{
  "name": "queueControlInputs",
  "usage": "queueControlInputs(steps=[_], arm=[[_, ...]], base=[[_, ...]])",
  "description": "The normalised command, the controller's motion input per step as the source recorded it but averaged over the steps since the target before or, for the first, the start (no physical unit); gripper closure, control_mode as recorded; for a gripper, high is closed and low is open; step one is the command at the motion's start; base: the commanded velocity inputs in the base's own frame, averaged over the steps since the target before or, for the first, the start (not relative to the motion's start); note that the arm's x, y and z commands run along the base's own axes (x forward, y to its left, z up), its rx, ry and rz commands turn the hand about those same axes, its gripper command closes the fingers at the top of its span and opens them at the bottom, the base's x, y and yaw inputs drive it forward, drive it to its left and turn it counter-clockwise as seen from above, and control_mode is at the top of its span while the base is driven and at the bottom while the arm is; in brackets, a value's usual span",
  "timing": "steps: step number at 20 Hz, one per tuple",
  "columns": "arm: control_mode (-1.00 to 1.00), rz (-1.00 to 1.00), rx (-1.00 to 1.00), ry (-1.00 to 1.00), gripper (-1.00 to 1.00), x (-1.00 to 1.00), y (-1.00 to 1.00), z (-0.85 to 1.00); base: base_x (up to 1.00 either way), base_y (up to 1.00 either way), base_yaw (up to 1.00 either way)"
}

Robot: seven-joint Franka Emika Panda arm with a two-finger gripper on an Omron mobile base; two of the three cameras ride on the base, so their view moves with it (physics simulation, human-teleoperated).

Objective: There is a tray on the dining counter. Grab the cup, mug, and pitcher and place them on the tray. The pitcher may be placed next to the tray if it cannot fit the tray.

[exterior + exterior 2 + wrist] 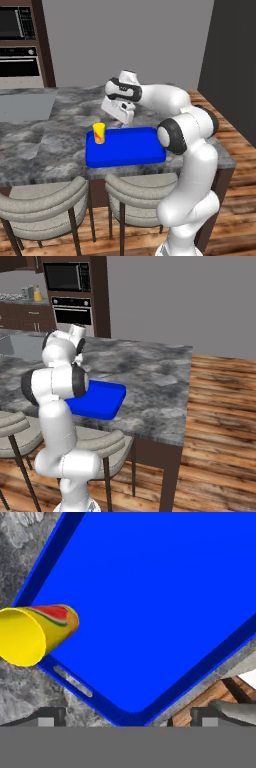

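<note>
In the left base view, the blue tray lies flat on the grey marbled worktop, near its front edge above two grey stools. The yellow cup with its red mark stands upright on the tray's left end, close to the left rim. The pincer hangs just above the tray's back edge, to the right of the cup and apart from it, holding nothing.

In the right base view, the arm's white body covers most of the tray; the tray's right end shows bare blue on the worktop. A dark oven and microwave stand in the wall unit behind.

In the hand view, the pincer is released, its two dark tips spread wide apart at the bottom with nothing between them. The tray spreads below, one rounded corner and a slot handle near the tips. The cup sits at the left side, on the tray beside its rim, its open mouth facing the camera, well clear of both tips.
</note>
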Motion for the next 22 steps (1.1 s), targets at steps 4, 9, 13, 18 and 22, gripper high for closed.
queueControlInputs(steps=[4,9,13,18,22], arm=[[-1.00,0.12,0.00,-0.03,-1.00,-1.00,-0.22,0.34],[-1.00,0.21,-0.02,-0.06,-1.00,-0.88,-0.14,0.73],[-1.00,0.17,0.00,-0.02,-1.00,-0.75,-0.35,0.91],[-1.00,0.15,-0.02,-0.01,-1.00,-0.77,-0.40,0.77],[-1.00,0.11,-0.11,-0.12,-1.00,-0.87,-0.66,0.55]], base=[[0.00,0.00,0.00],[0.00,0.00,0.00],[0.00,0.00,0.00],[0.00,0.00,0.00],[0.00,0.00,0.00]])
